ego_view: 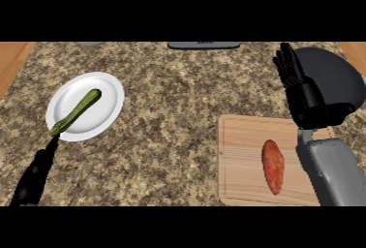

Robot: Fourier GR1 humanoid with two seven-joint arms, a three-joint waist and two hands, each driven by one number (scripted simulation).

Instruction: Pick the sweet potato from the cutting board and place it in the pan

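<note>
The orange-brown sweet potato (272,166) lies lengthwise on the wooden cutting board (239,145) at the lower right. Just beyond the board, at the far right, sits the dark grey pan (334,72). My right hand (314,104) is open with its fingers straight and pointing away from me. It hovers over the pan's left edge and the board's far right corner, above and to the right of the sweet potato, without touching it. My left hand (34,174) rests open at the lower left, seen edge-on with its fingers up.
A white plate (100,116) at the left holds a long green vegetable (77,111), whose near end reaches over the rim toward my left hand. A grey object (204,45) shows at the counter's far edge. Speckled granite spans the middle.
</note>
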